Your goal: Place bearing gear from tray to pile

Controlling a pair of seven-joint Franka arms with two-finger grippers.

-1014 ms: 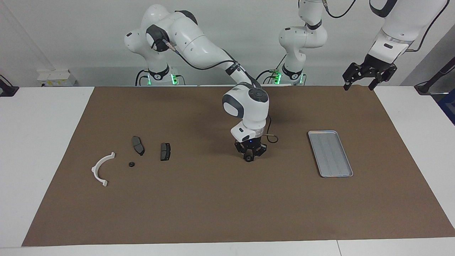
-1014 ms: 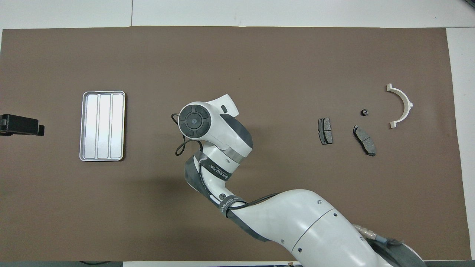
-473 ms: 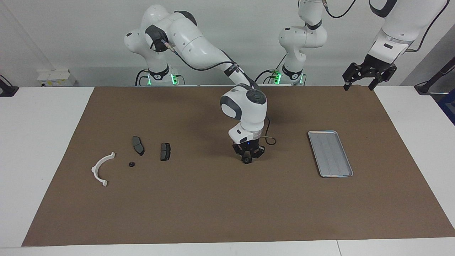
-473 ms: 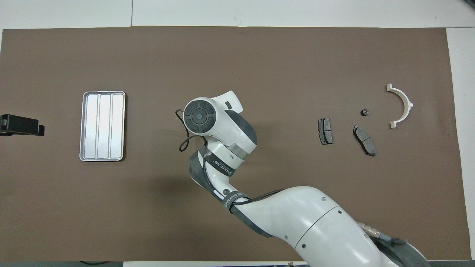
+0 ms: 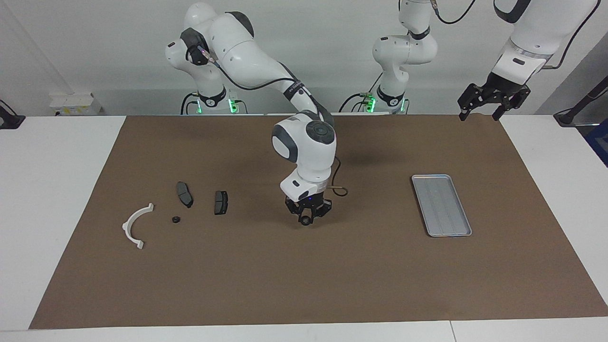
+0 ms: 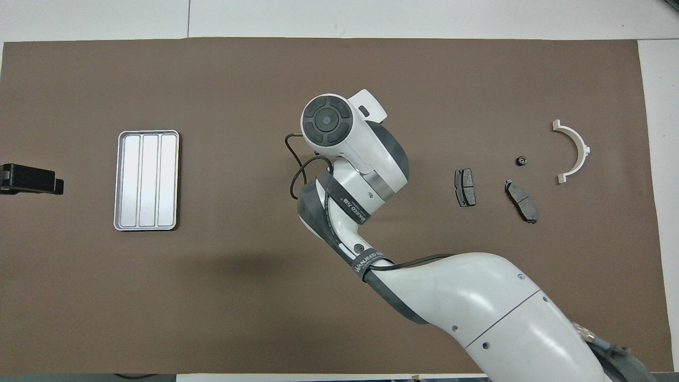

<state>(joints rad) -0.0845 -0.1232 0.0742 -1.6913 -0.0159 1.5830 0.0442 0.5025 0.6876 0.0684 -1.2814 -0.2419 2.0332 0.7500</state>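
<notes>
My right gripper hangs over the middle of the brown mat, shut on a small dark round bearing gear. In the overhead view the wrist hides both. The silver tray lies bare toward the left arm's end. The pile lies toward the right arm's end: a white half-ring, two dark brake pads and a small black gear. My left gripper waits open, raised above the mat's end beyond the tray.
The brown mat covers most of the white table. A loose cable loops beside the right wrist. Open mat stretches between the right gripper and the nearest brake pad.
The right arm has carried the gear away from the tray, toward the pile. The left arm has not moved.
</notes>
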